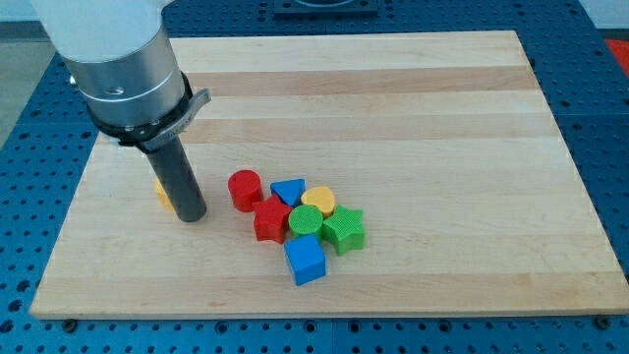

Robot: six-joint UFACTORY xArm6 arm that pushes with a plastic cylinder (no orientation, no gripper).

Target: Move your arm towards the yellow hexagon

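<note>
Filling most of the frame is the pale wooden counter (423, 108), a planked board lying on a blue perforated base (604, 118). Next in size is the grey and white cylindrical arm (123, 69) at the upper left of the frame, which narrows into a straight dark rod (179, 177) running down to the counter. My tip (192, 216) rests on the wood at the left of centre; the arm carries no jaws, so there is no opening or grip to report.

A yellow block (163, 193), the task's thing, peeks out just at the left of the rod, low on its shaft and mostly hidden behind it, so its hexagon shape cannot be confirmed. It sits touching or just beside my tip.

The other blocks cluster at the lower centre of the frame, to the right of my tip: a blue cube (305, 261) lowest, a green star (344, 230), a red star-like block (270, 218), a red cylinder (245, 189), a green round block (306, 220), a yellow heart-like block (318, 202) and a small blue triangle (288, 191), packed close together.
</note>
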